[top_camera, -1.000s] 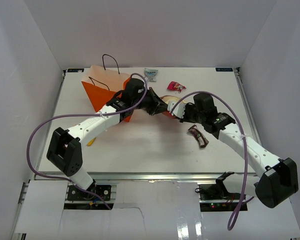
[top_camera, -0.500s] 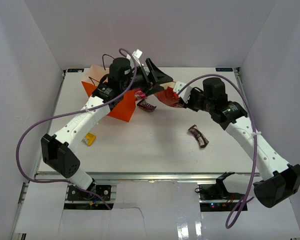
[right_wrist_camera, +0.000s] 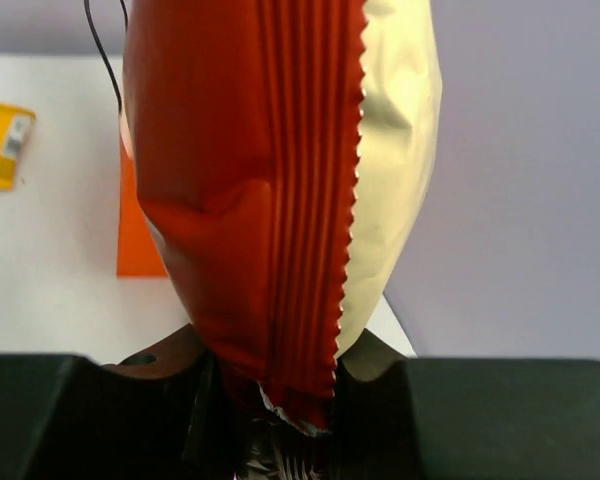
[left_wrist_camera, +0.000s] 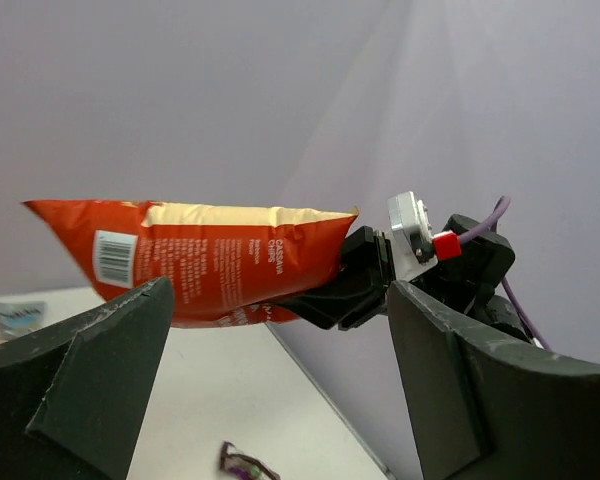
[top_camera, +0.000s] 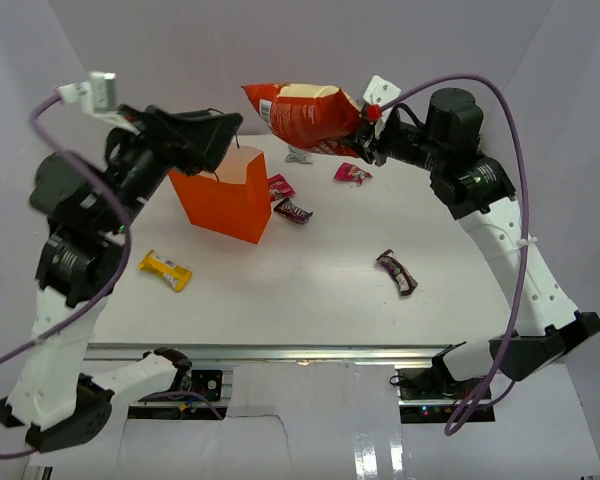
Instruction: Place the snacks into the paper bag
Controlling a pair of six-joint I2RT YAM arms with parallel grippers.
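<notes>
My right gripper (top_camera: 366,135) is raised high over the back of the table, shut on the bottom seam of the red-orange-and-cream chip bag (top_camera: 305,115). In the right wrist view that chip bag (right_wrist_camera: 280,190) rises out of the gripper (right_wrist_camera: 280,405). The orange paper bag (top_camera: 223,195) stands below and to the left, its mouth up. My left gripper (top_camera: 225,145) hangs open and empty above the paper bag, facing the chip bag (left_wrist_camera: 200,265). Loose snacks lie on the table: magenta packets (top_camera: 352,173) (top_camera: 279,187), a dark bar (top_camera: 293,211), a purple bar (top_camera: 396,273) and a yellow packet (top_camera: 166,270).
A pale blue packet (top_camera: 298,153) lies at the back, partly behind the chip bag. White walls close in the table on three sides. The paper bag's black handle (right_wrist_camera: 100,50) and orange side (right_wrist_camera: 140,235) show past the chip bag in the right wrist view.
The left gripper has opened and swung up and to the left. The right arm has lifted the chip bag from low over the table to high above it. The paper bag still stands upright.
</notes>
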